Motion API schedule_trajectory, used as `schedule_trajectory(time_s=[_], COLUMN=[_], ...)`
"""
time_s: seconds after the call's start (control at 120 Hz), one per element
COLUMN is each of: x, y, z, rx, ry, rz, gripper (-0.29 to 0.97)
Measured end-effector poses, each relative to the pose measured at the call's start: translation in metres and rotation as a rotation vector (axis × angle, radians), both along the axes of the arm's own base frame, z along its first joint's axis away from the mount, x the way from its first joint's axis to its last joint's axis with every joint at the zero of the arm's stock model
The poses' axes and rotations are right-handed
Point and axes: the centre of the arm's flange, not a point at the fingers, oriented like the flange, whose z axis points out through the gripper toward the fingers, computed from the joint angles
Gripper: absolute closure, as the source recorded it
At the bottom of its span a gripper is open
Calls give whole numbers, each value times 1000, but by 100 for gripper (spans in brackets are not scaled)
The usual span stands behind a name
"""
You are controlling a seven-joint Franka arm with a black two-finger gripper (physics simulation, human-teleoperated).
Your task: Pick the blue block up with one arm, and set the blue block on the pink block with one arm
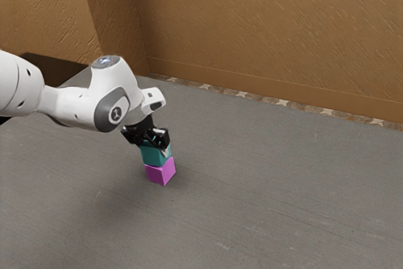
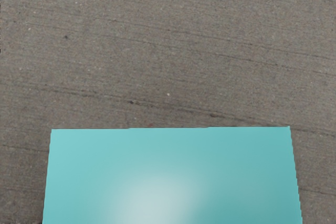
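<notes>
Upper blk (image 1: 155, 154) atop lower blk (image 1: 160, 172), pincer (image 1: 153, 140) above

top blk (image 1: 154, 154) teal | btm blk (image 1: 160, 172) pink | tbl (image 1: 283, 187) grey, streaky

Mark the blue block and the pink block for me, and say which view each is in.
blue block (image 1: 153, 154): exterior view, on its camera-facing side.
pink block (image 1: 153, 173): exterior view, on its camera-facing side, directly under the blue block.

Even light; pale glare on blue block (image 2: 170, 178).
</notes>
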Motion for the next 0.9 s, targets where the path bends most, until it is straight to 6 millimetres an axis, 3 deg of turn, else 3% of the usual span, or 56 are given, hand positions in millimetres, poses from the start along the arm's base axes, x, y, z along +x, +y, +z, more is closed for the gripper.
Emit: schedule_trajectory(time_s=[0.183, 0.233, 0.35, 0.417, 0.517, 0.567, 0.658, 0.9], x=[0, 0, -3, 5, 18, 12, -2, -27], y=[0, -2, -13, -16, -19, -21, -21, -6], z=[1, 13, 81, 132, 231, 254, 264, 243], rx=[5, 8, 36, 42, 38, 34, 32, 36], ry=[-1, -21, -130, -198, -286, -254, -138, 88], rz=[6, 4, -27, -32, -31, -30, -31, -1], gripper=[15, 12, 7, 5, 3, 2, 2, 1])
